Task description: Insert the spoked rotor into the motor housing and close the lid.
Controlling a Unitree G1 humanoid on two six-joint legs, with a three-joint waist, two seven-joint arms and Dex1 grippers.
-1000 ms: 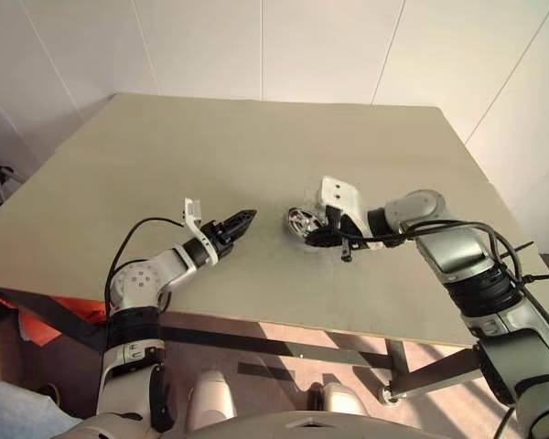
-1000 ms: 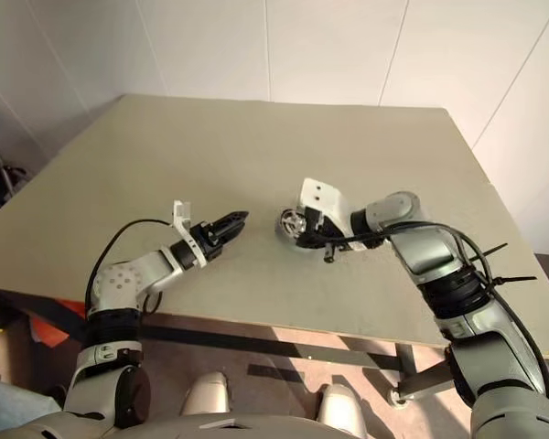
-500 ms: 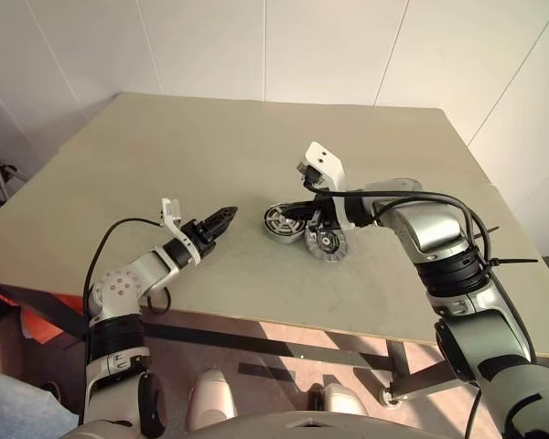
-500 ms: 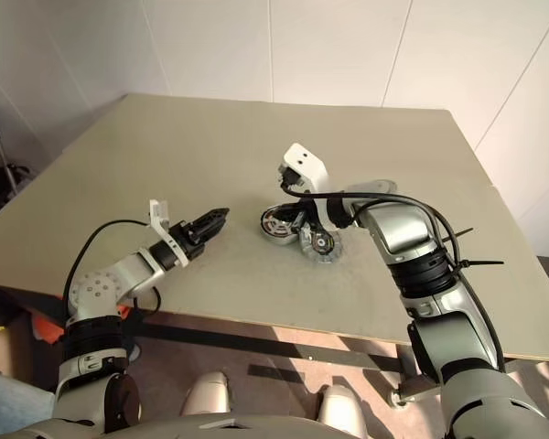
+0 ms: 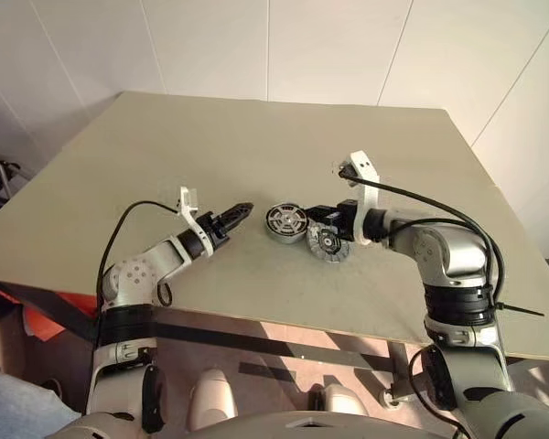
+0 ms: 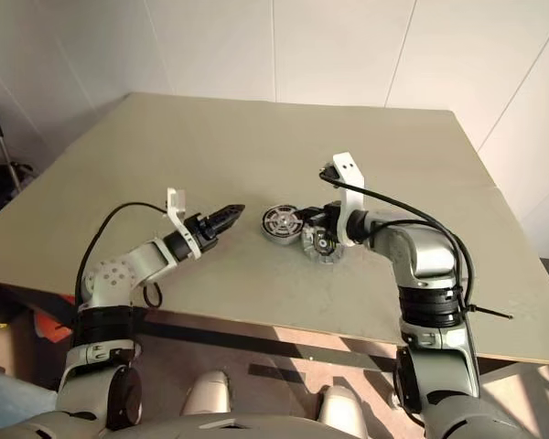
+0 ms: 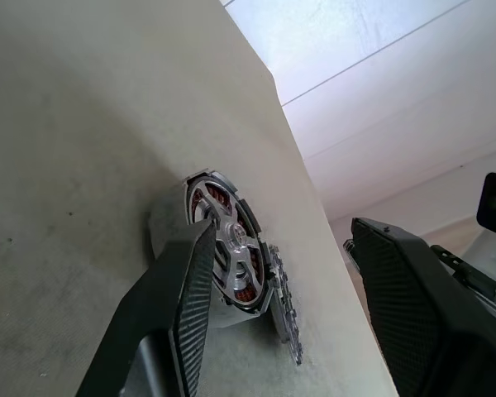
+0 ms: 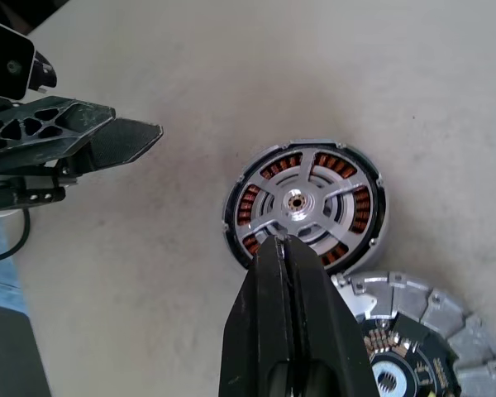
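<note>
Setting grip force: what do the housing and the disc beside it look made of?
Housing: silver-grey spoked face with a dull machined sheen, likely aluminium. The copper-red windings behind the gaps look like enamelled copper wire. Disc: segmented silver rim, metal by its shine. Its dark centre carries small parts and may be a circuit board, but that is unclear.

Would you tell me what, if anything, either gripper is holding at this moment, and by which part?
Nothing is held. The right gripper is shut on nothing, above the housing's rim. The left gripper is open, with the housing beyond it.
</note>
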